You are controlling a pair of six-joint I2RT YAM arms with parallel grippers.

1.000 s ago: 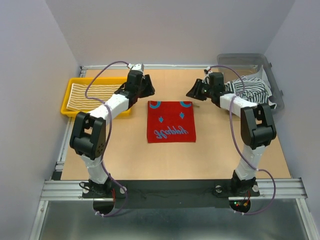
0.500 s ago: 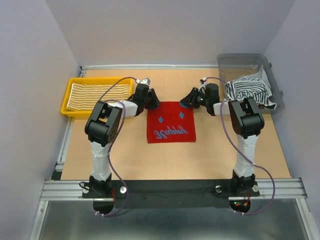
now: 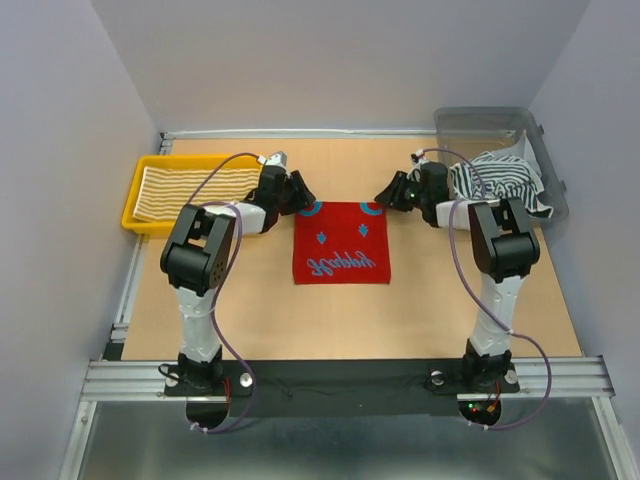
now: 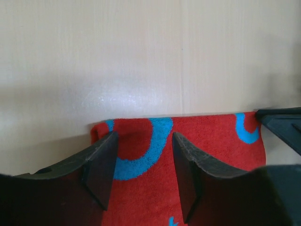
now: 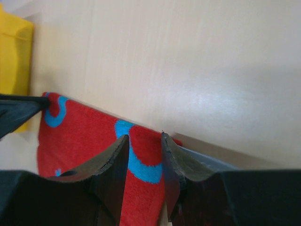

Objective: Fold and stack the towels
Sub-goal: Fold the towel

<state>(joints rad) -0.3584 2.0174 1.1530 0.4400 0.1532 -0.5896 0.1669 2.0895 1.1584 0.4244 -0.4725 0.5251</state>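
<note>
A red towel with blue patterns (image 3: 340,243) lies flat in the middle of the table. My left gripper (image 3: 303,198) is low at its far left corner, jaws open with the corner's blue arc between them (image 4: 143,155). My right gripper (image 3: 386,194) is low at the far right corner, jaws open more narrowly around that corner (image 5: 145,150). The towel also shows in the left wrist view (image 4: 197,155) and the right wrist view (image 5: 84,136). A yellow-cream striped towel (image 3: 190,190) lies in a yellow tray. A black-white striped towel (image 3: 500,180) is bunched in a grey bin.
The yellow tray (image 3: 130,212) stands at the far left, with its corner visible in the right wrist view (image 5: 14,56). The clear grey bin (image 3: 480,122) stands at the far right. Bare wooden table lies in front of the red towel.
Both arms dropped from a raised pose onto the red towel's far corners, then drew slightly outward, so the blue arcs show again. The towel lies as before.
</note>
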